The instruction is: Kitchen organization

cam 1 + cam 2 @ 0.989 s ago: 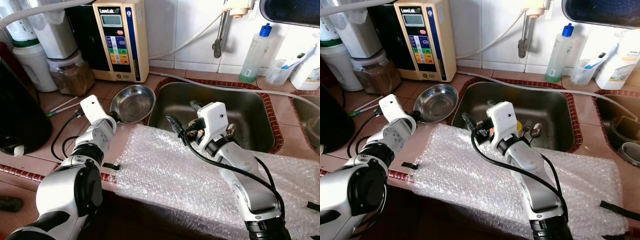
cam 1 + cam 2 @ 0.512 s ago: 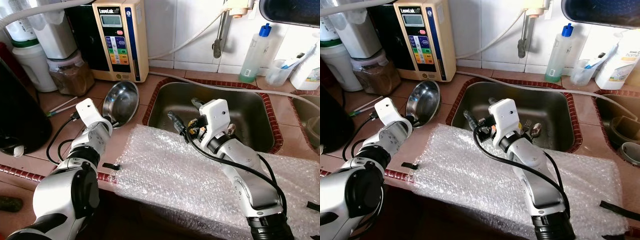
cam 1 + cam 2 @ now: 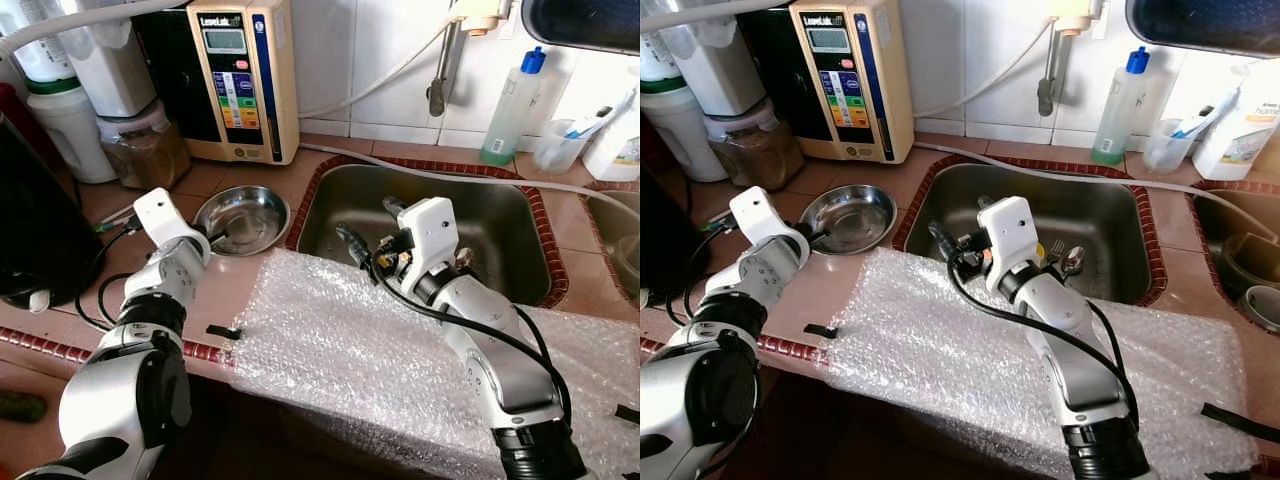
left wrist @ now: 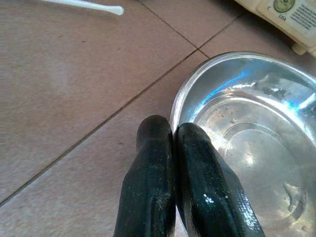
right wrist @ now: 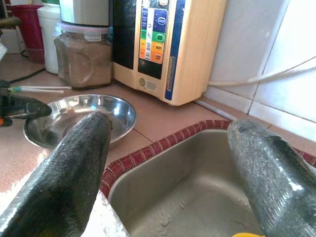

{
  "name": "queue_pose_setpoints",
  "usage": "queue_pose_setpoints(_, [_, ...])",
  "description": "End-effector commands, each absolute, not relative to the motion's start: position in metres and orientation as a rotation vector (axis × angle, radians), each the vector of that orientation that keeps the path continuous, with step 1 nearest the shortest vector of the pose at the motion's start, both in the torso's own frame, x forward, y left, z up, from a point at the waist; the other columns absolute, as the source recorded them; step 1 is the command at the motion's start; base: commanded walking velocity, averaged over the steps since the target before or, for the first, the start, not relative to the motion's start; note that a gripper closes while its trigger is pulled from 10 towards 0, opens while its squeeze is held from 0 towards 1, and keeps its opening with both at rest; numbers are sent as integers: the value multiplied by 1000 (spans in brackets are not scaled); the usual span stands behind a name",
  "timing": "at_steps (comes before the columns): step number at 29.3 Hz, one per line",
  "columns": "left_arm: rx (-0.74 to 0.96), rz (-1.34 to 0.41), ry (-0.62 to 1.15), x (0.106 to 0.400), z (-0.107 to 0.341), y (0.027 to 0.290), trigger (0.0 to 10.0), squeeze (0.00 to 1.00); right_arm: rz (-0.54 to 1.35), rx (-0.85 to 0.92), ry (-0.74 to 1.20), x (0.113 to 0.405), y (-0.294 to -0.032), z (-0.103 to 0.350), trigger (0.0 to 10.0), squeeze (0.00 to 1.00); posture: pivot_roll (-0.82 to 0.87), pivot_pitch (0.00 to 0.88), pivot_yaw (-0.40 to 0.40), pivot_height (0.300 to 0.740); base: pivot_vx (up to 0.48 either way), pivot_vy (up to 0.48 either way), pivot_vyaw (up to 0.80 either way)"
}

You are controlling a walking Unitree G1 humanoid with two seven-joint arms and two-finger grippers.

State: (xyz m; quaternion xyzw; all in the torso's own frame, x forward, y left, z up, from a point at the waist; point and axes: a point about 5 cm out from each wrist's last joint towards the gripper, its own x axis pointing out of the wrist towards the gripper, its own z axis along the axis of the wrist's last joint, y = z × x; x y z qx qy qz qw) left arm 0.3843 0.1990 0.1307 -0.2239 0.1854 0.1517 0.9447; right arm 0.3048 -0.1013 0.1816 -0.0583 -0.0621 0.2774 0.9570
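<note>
Left jaws (image 4: 173,143): I clenched them on the steel bowl's (image 3: 243,216) rim, bowl flat on the worktop (image 3: 225,285).
Right jaws (image 3: 368,228): released, spread above the sink (image 3: 500,225) edge.

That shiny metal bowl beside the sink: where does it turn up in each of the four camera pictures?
Left eye view: the steel bowl lies on the counter left of the sink.
Right eye view: the same spot, nearer the left edge.
Left wrist view: at right, its rim pinched by the left gripper.
Right wrist view: at left, behind one finger of the right gripper.
Shared landmark: the cream water machine behind the bowl.
</note>
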Motion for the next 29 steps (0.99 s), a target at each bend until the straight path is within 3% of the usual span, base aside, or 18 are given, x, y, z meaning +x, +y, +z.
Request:
queue_pose_setpoints(1, [-435,322,368,380,127,202,0,0,575,-110,-135,308,-99,183,10000,0,0,0,66,740,0,0,0])
queue_pose_setpoints(10, [-534,153,69,379,153,186,0,0,573,-96,-142,313,-99,184,10000,0,7,0,53,740,0,0,0])
queue_pose_setpoints(16, [-569,62,-163,376,183,178,0,0,464,-62,-166,325,-110,189,10000,0,12,0,45,740,0,0,0])
queue_pose_setpoints(29, [-613,-142,-285,370,203,157,0,0,418,-25,-192,335,-117,193,10000,0,9,0,37,740,0,0,0])
